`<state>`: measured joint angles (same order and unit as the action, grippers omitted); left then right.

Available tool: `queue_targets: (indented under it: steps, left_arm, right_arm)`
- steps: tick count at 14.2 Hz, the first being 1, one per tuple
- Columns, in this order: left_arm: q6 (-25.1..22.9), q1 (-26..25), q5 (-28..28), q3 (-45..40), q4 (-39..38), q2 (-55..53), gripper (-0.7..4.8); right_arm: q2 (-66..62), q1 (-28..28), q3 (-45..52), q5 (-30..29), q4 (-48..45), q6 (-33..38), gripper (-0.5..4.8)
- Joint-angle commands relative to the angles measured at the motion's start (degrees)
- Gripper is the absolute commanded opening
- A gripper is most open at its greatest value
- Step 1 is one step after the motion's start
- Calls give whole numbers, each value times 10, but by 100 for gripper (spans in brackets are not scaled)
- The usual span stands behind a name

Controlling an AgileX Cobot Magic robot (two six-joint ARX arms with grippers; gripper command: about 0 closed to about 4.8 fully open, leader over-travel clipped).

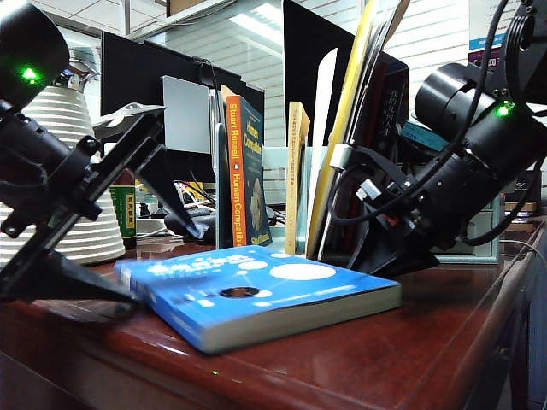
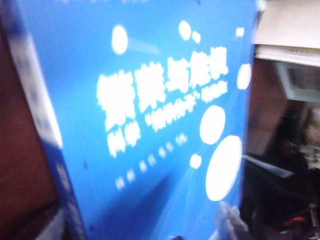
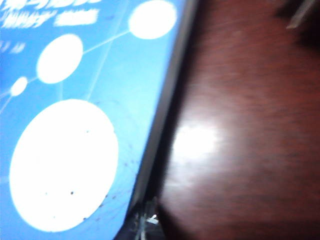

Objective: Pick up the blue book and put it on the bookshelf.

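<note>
Two arms are flanking the blue book, which is lying flat on the wooden table just before the bookshelf, probably so each can catch an edge. Left gripper is reaching its spine side; its fingers are spread wide. Right gripper is sitting at the far edge, fully shut. White circles and Chinese lettering are showing on its bright cover.
</note>
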<state>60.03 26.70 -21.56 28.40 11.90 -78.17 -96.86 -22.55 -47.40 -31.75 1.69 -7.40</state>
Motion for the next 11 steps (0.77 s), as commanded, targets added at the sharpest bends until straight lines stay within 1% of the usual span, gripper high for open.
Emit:
queue_targets:
  steps: [1, 3, 4, 7, 11]
  left_arm:
    - [-16, 2, -37, 4, 89, 2, 396]
    - [-16, 2, -46, 4, 128, 2, 395]
    - [-16, 1, -46, 4, 131, 2, 395]
    - [-15, 2, -40, 4, 100, -4, 395]
    - [-13, 2, -41, 4, 100, -28, 394]
  right_arm:
    - [1, -10, 0, -31, -2, -6, -1]
    - [1, -10, 0, -29, -2, -6, -1]
    - [1, -10, 0, -29, -3, -6, -1]
    - [1, -10, 0, -43, -3, -24, -1]
    - [1, -10, 0, -43, -3, -27, -1]
